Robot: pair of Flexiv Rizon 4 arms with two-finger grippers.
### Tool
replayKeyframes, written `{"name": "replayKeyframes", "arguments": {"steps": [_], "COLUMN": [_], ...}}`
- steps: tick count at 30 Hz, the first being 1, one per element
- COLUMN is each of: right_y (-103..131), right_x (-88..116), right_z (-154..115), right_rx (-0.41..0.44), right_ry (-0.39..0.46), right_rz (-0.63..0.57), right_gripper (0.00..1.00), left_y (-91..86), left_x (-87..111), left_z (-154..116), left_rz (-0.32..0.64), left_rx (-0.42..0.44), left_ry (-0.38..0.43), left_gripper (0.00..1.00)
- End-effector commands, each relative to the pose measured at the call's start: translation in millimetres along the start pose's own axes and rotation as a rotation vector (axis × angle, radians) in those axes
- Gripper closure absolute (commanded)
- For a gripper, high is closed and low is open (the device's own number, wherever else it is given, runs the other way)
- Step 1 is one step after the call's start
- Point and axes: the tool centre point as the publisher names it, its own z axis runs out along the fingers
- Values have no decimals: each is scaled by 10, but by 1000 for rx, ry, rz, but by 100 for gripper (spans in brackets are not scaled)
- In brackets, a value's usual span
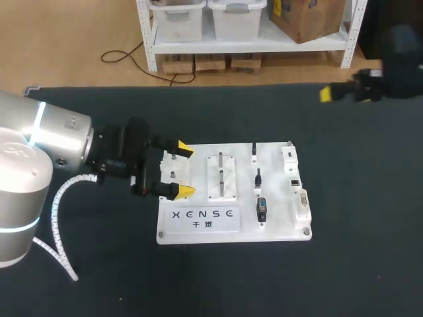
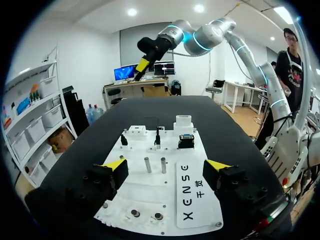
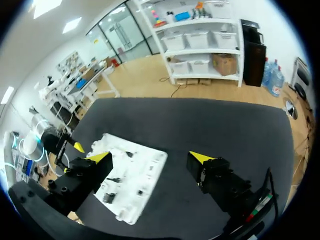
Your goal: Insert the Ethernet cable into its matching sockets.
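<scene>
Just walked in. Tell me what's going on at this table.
Nothing is being held yet. The left gripper hangs open over the left end of the white board, with nothing between its fingers. The right gripper is open too, raised toward the far right corner of the table, well away from the board. The small black plugs on the board's right half sit untouched, so no cable has been picked up.
</scene>
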Motion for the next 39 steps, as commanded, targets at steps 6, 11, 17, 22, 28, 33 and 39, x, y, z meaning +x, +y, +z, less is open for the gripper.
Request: {"name": "replayKeyframes", "arguments": {"steps": [6,11,17,22,28,33,39], "right_y": [677,819,926,928,957,934,888], "right_x": [144,417,765,919,1045,1111,1183], "right_z": [543,710,864,991,1096,1191,1274], "right_rx": [173,268,333,361,377,382,416], "right_ry": [156,243,343,389,422,429,436], "right_rz": [62,98,96,117,137,147,160], "right_gripper": [0,0,0,0,0,0,0], "left_y": [-7,-7,-7,-7,-7,-7,-7], "left_x": [16,16,16,16,16,16,16], "left_z": [-2,-2,-2,-2,-2,-2,-2], "left_rz": [2,2,2,2,2,2,2], "left_rx": [-3,-3,-3,-3,-3,-3,-3], "left_ry": [-5,-5,-5,-5,-5,-5,-5], "left_gripper": [0,0,0,0,0,0,0]}}
